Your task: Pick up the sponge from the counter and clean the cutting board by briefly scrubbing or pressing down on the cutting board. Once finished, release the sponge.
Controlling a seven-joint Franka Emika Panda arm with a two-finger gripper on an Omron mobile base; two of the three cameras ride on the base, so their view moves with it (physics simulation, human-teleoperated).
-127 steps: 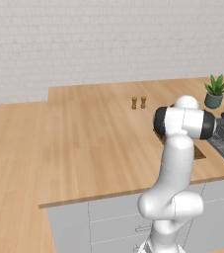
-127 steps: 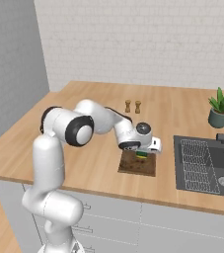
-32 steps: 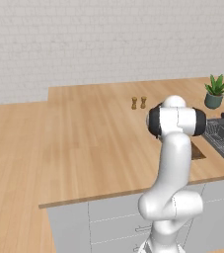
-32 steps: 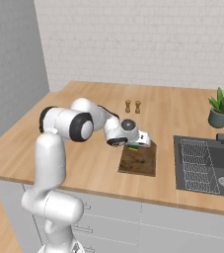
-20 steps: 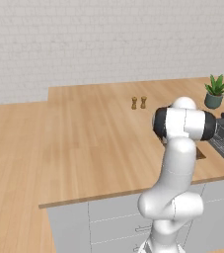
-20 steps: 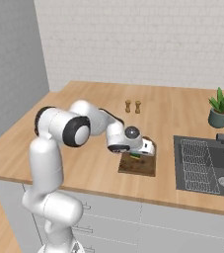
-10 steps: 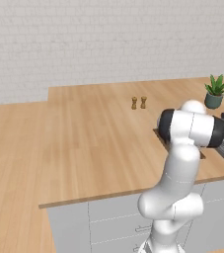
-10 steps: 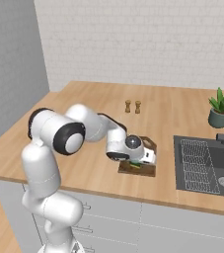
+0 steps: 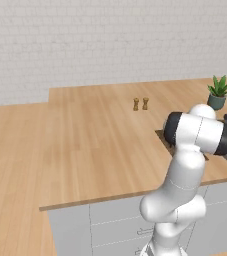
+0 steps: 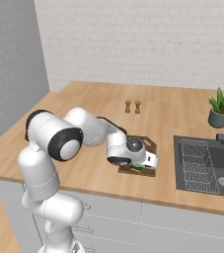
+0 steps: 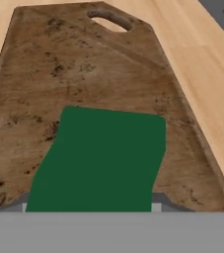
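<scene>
Two cameras are looking forward and down from behind the arm, one at each side, both taking in the counter (image 9: 95, 130) and the wall. A third is riding on the hand, peering closely along the cutting board (image 11: 84, 74).

Two small brown shakers (image 10: 132, 106) stand side by side well beyond the arm. A potted plant (image 10: 221, 107) sits behind the dark sink (image 10: 205, 164), off to the arm's right.
</scene>
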